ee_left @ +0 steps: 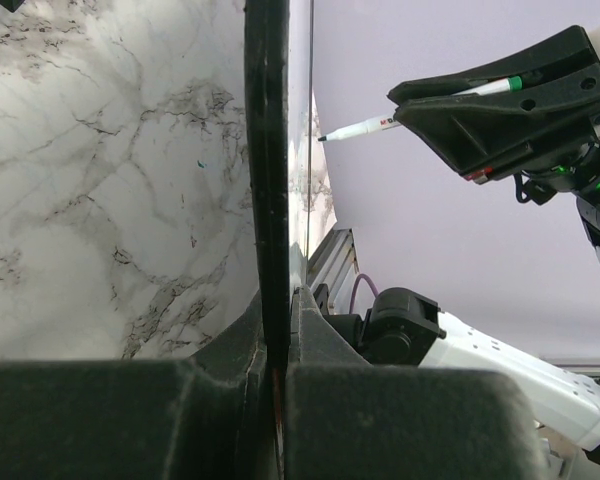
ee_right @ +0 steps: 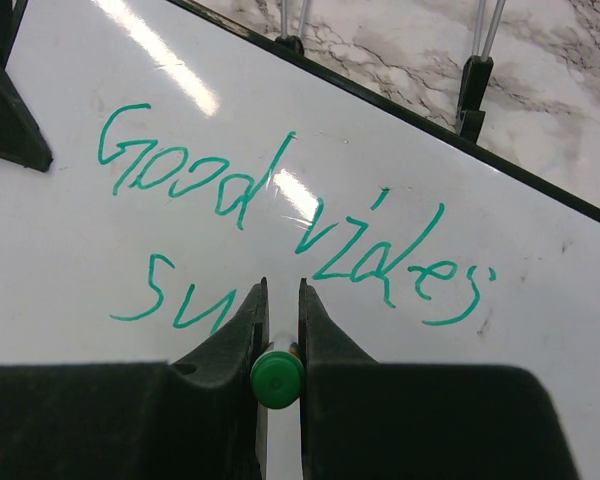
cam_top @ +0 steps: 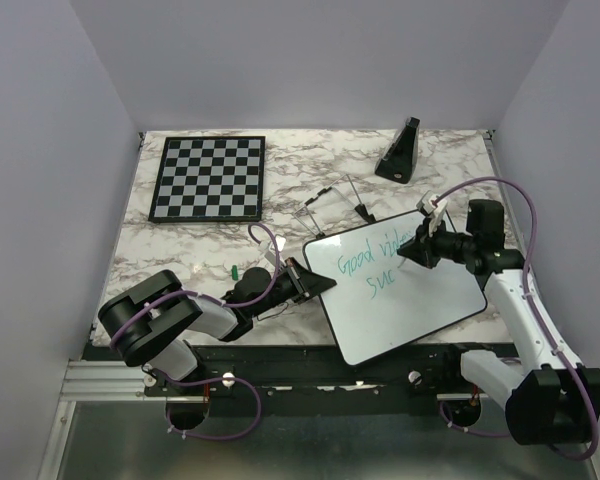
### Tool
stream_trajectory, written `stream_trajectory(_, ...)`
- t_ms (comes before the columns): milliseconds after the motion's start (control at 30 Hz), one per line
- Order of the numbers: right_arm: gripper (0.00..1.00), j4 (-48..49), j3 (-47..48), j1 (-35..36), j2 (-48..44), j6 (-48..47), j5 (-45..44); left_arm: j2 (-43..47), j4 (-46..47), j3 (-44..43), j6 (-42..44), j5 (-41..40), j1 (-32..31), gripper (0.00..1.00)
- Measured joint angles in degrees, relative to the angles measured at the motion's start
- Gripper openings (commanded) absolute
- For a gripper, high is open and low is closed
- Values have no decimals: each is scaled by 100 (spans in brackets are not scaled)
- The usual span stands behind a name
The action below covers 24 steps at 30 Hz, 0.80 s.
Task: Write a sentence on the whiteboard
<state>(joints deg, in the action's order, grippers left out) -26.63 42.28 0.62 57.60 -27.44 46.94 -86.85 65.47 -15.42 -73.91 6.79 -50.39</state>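
Observation:
The whiteboard (cam_top: 420, 310) lies tilted on the marble table, between my two arms. My left gripper (cam_top: 315, 283) is shut on its left rim. In the left wrist view that black rim (ee_left: 267, 180) runs edge-on into my left gripper (ee_left: 277, 300). My right gripper (cam_top: 417, 250) hovers over the board, shut on a green-capped marker (ee_right: 277, 379) with its tip pointing at the white surface (ee_right: 60, 250). The sentence (ee_right: 280, 210) reads "Good vides" in green, with "Su" (ee_right: 170, 300) started below it. Its newest strokes are hidden behind my right gripper (ee_right: 281, 287).
A black-and-white chessboard (cam_top: 208, 177) lies at the back left. A black wedge-shaped object (cam_top: 400, 150) stands at the back right. A small green cap (cam_top: 235, 271) rests on the table by my left arm. Thin wire legs (ee_right: 475, 90) stick out beyond the board's far edge.

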Motion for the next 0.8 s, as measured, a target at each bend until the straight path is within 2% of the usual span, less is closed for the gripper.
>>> stream_trajectory(500,1,321,-2,0,354,116,-39,-4,-2,0,-9,0,0,0)
stream_trajectory(800,0,98,-2,0,380,-103,302,-4,-2,0,-7,-2,0,0)
